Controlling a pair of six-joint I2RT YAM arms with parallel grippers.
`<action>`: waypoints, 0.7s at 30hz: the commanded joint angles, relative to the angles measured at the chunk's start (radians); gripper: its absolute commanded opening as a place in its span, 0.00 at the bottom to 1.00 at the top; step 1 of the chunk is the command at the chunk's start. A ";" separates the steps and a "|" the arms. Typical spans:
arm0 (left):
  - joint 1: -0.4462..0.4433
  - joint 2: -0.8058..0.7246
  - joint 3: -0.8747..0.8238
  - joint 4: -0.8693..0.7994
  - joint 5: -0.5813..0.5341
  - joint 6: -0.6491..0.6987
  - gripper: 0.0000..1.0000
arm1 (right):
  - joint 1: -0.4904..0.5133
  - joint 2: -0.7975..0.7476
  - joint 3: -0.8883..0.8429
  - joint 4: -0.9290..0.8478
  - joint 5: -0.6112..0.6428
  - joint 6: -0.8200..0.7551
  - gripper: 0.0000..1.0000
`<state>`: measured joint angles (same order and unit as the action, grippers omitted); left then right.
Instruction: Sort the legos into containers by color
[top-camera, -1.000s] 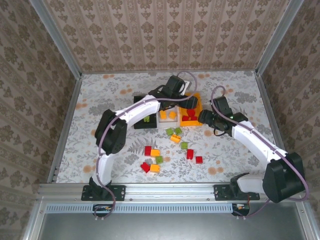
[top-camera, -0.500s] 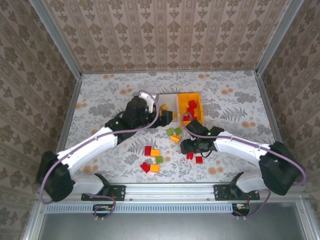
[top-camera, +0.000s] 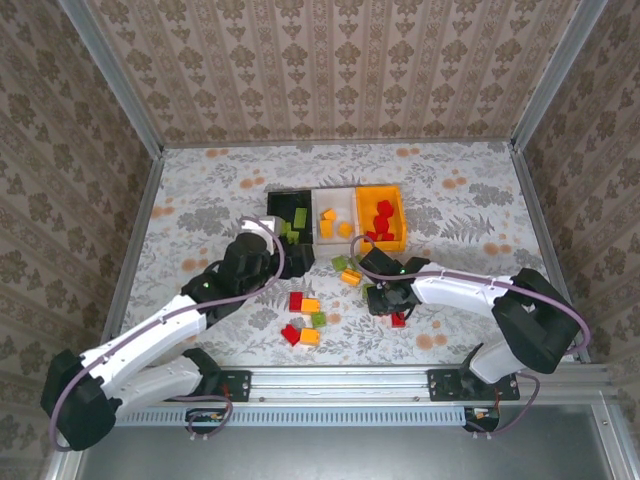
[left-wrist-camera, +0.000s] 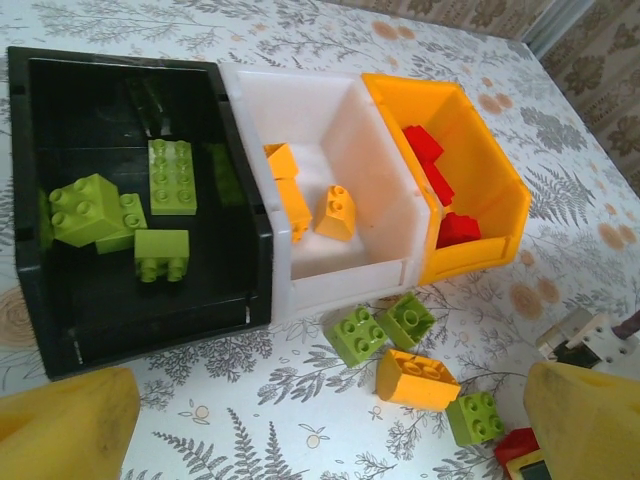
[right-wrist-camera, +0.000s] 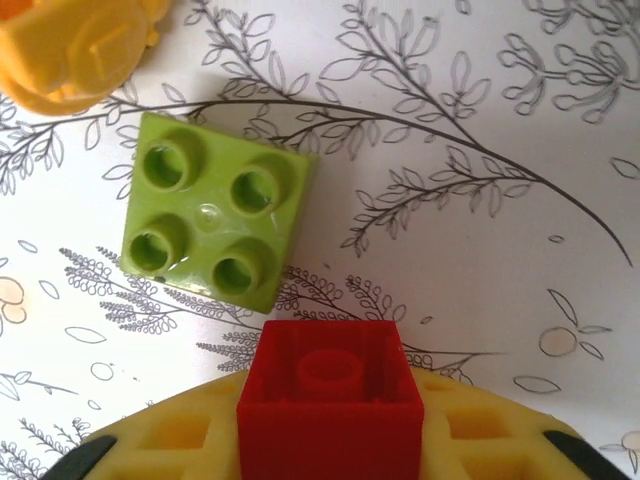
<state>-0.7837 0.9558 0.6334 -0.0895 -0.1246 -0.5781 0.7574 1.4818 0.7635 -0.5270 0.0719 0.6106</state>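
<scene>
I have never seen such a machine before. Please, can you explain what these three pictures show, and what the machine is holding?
Two white robot arms stand at a table's near edge. One picture looks down from above; the others come from cameras on each wrist. Three bins sit side by side: the black bin with green bricks, the white bin with orange ones, the orange bin with red ones. Loose bricks lie in front. The right gripper is shut on a red brick, beside a green brick. The left gripper is open, holding nothing.
</scene>
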 joint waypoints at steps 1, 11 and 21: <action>0.009 -0.045 -0.030 0.002 -0.036 -0.024 1.00 | 0.004 -0.074 0.008 -0.037 0.049 0.005 0.25; 0.032 -0.259 -0.152 0.033 -0.130 -0.110 1.00 | -0.214 -0.072 0.293 -0.019 0.090 -0.096 0.24; 0.080 -0.432 -0.191 -0.068 -0.096 -0.080 1.00 | -0.328 0.348 0.655 -0.024 0.135 -0.074 0.28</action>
<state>-0.7136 0.5598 0.4538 -0.1135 -0.2279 -0.6739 0.4469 1.7679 1.3499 -0.5121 0.1745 0.5407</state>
